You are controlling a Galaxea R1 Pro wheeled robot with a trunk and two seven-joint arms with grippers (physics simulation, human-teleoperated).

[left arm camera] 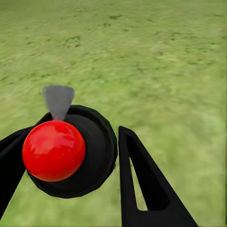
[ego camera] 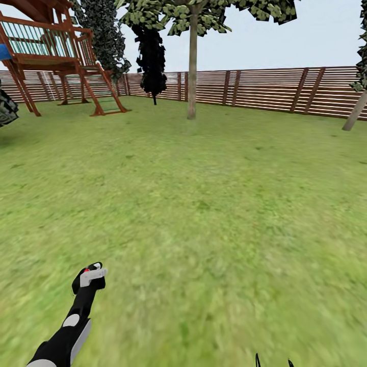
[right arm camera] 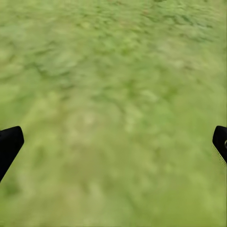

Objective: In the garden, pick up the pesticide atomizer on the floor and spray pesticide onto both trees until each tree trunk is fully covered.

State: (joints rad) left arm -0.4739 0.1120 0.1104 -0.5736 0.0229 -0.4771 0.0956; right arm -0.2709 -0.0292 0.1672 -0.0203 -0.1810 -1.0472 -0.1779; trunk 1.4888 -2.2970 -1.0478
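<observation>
The left pincer (left arm camera: 71, 161) grips the atomizer (left arm camera: 71, 151): in the left wrist view its two black fingers (left arm camera: 146, 184) sit either side of the round black body, with the red cap facing the camera and the grey nozzle pointing out over the lawn (left arm camera: 156, 56). In the head view the atomizer (ego camera: 89, 278) is carried low and ahead of the robot at the end of the left arm, off the grass, nozzle roughly forward. That carry seems meant to keep the spray end aimed toward the trees while the robot travels.

The right pincer (right arm camera: 113, 146) is open and empty, its tips wide apart over bare grass; in the head view only the tips (ego camera: 273, 362) peek in at the lower edge, kept out of the way.

One trunk (ego camera: 192, 71) stands well ahead, near the fence (ego camera: 265, 86). A second, leaning trunk (ego camera: 355, 111) shows at the right edge. A wooden play frame (ego camera: 56, 56) stands at the far left. No pesticide specks show on either trunk, so I judge that spraying is not yet begun and the robot needs to get much closer first.
</observation>
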